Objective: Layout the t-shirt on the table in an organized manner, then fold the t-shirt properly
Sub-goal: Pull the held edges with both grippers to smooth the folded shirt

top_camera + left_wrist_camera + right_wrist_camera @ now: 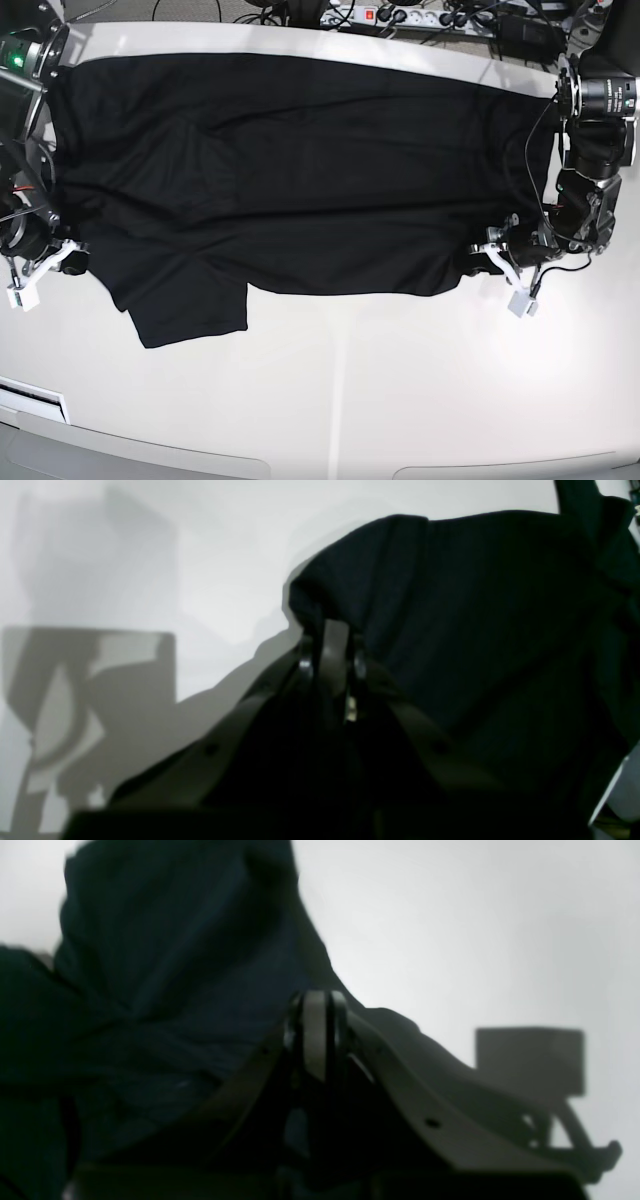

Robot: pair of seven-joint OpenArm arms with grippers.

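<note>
Both sets of jaws are closed. Left gripper (332, 652) has its fingertips pinched together on a bunched fold of the t-shirt (475, 630); the cloth rises as a hump right over the tips. Right gripper (318, 1032) has its two pale pads (314, 1035) pressed flat together, black cloth bunched against them on one side; can't tell from that blurred view if any cloth is actually caught between them

In the base view the t-shirt (300, 170) is spread wide across the far half of the table (380, 400), mostly flat with a few creases. One flap hangs down toward the near edge on that view's left, ending in a squared corner. Near hem is roughly straight between the two arms

Left gripper (478, 258) sits at the shirt's near corner on the view's right, low on the tabletop. Right gripper (82, 258) sits at the shirt's edge on the view's left, raised a little above the table

Power strip (410, 17) and cables lie beyond the far table edge
</note>
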